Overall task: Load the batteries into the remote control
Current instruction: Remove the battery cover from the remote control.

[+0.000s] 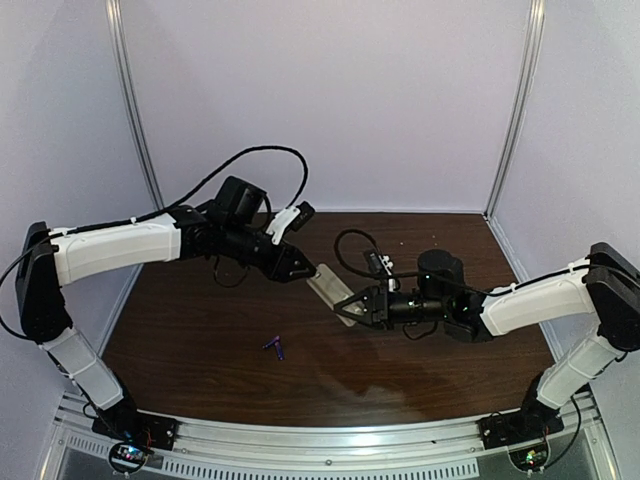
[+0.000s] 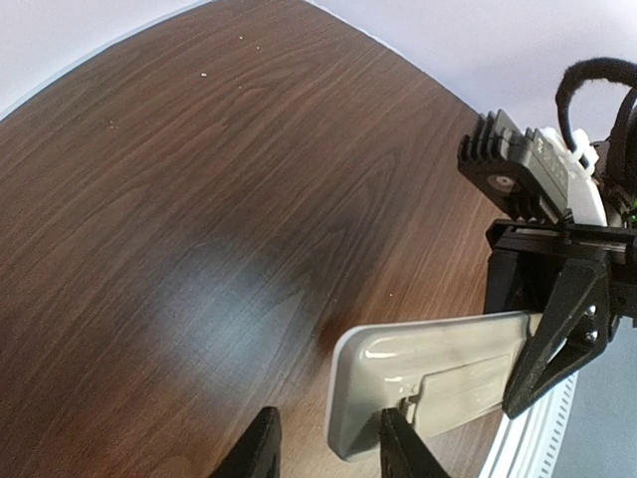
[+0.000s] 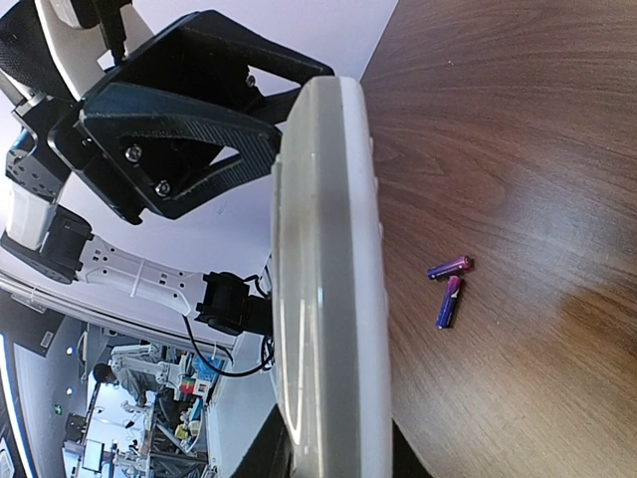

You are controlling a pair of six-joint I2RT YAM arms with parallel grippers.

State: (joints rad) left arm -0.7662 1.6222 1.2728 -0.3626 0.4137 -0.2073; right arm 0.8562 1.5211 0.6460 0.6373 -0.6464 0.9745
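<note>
Slim white rectangular remote control [image 1: 331, 291], held tilted.
Right gripper [image 1: 351, 305] pinches it; left gripper [image 1: 307, 270] jaws spread; purple cylindrical batteries [image 1: 274, 346] lie nearer.

Both arms meet at the remote control [image 1: 333, 292], which sits tilted over the brown table [image 1: 180, 330]. The left gripper [image 1: 303, 268] tip is at its upper-left end; grip unclear from here. The right gripper [image 1: 355, 305] has the lower-right end btwn its fingers. Two batteries [image 1: 274, 346] lie touching each other on the table, near, below-left of the remote control.
</note>
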